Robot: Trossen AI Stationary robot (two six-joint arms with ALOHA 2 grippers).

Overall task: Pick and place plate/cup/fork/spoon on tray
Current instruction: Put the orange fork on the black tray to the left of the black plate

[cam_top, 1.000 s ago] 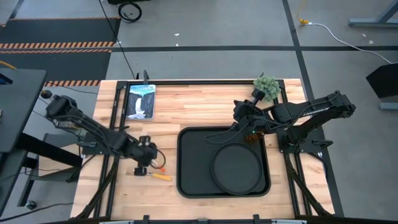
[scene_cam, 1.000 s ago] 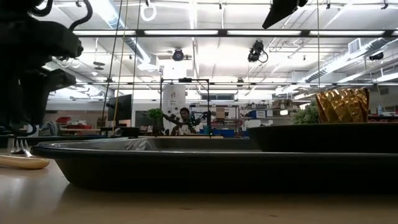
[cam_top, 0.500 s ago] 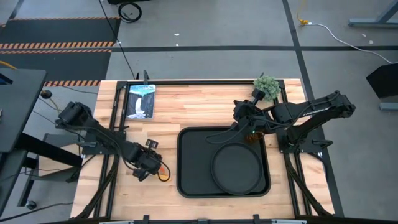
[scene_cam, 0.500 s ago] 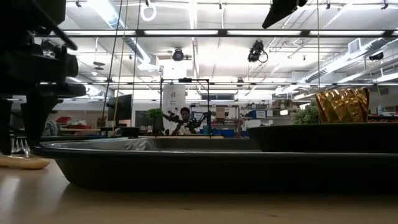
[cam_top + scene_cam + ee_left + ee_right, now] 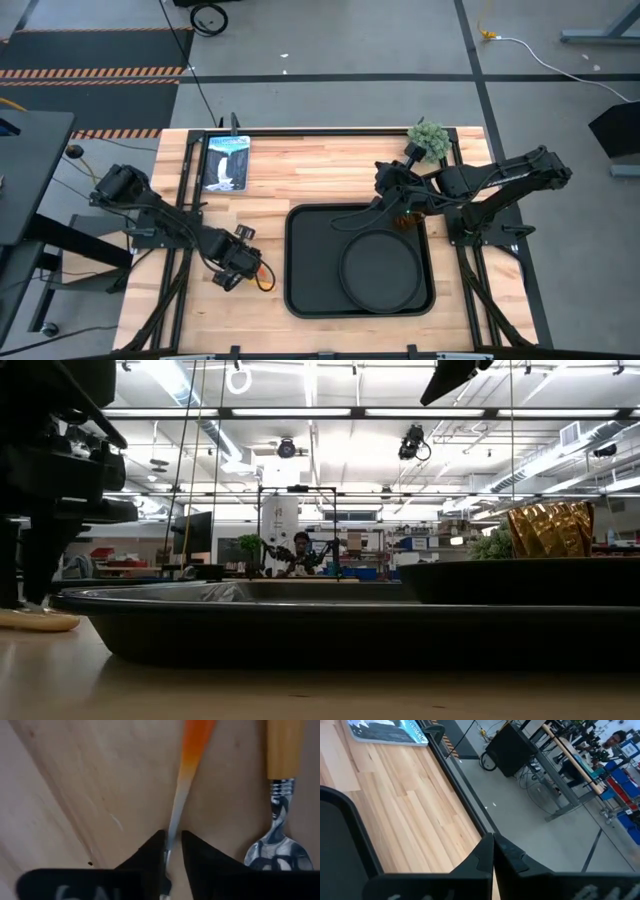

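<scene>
Large black rectangular tray [image 5: 310, 262] lay on the wooden bench [image 5: 320, 170] toward its front right, with the round matte black plate [image 5: 380, 272] inside at the tray's right side and the amber tumbler cup [image 5: 551, 529] at its far right corner. Right gripper [image 5: 385, 182] hovered over the tray's far edge, fingers together. Left gripper [image 5: 171, 851] sat low by the tray's left edge, fingers narrowed around the orange-handled fork [image 5: 187, 767], with the wooden-handled silver spoon [image 5: 278, 820] just beside.
</scene>
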